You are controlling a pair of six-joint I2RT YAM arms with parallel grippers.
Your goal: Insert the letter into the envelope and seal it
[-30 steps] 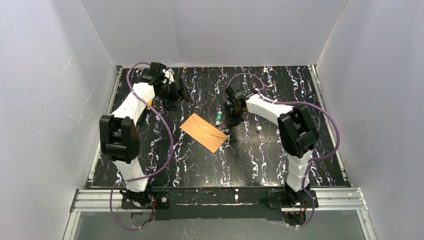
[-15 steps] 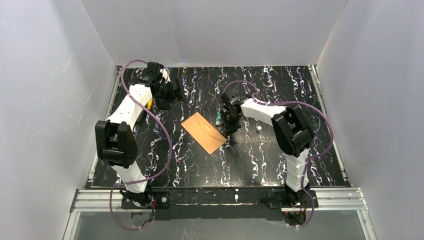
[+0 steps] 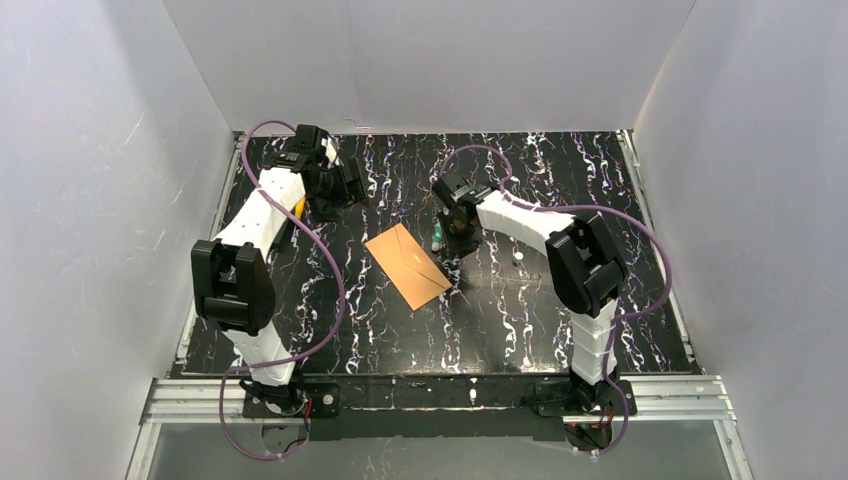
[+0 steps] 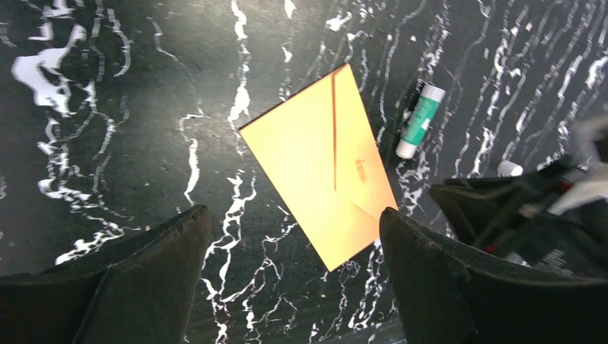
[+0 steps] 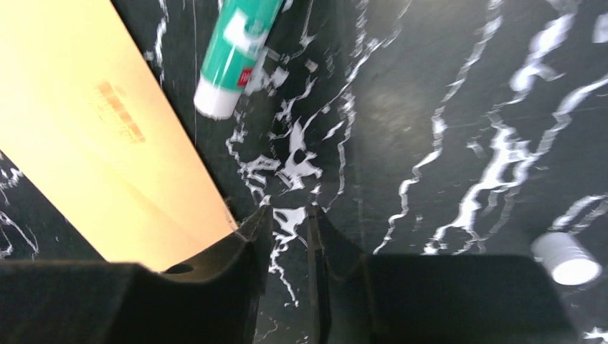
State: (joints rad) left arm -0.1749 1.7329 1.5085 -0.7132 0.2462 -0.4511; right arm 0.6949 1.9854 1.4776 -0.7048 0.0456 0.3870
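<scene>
— Where is the envelope?

— The envelope (image 3: 408, 266) lies flat on the black, white-veined counter (image 3: 560, 320), about the middle and at an angle to the counter's edges. Its pointed flap (image 4: 357, 143) is folded down against the body, and a small reddish mark shows on the flap.

— What lies near it?

— A green and white glue stick (image 3: 438, 236) is on its side just beside the envelope's far right edge, apart from the paper. A small white cap (image 3: 517, 258) sits further right, well apart from the envelope.

— And the right tool?

— The right tool (image 5: 287, 215) is low over the counter at the envelope's right corner. Its fingers are drawn nearly together, with only a thin slit between them and nothing in that slit. One fingertip (image 5: 258, 218) is just beside the corner of the envelope — whether it touches the paper I cannot tell.

— The left one?

— The left tool (image 4: 292, 215) hangs above the far left part of the counter, well apart from the envelope, with its fingers spread wide and nothing between them. Its camera looks down on the envelope, the glue stick, the cap and the right arm's dark tool at the right edge.
</scene>
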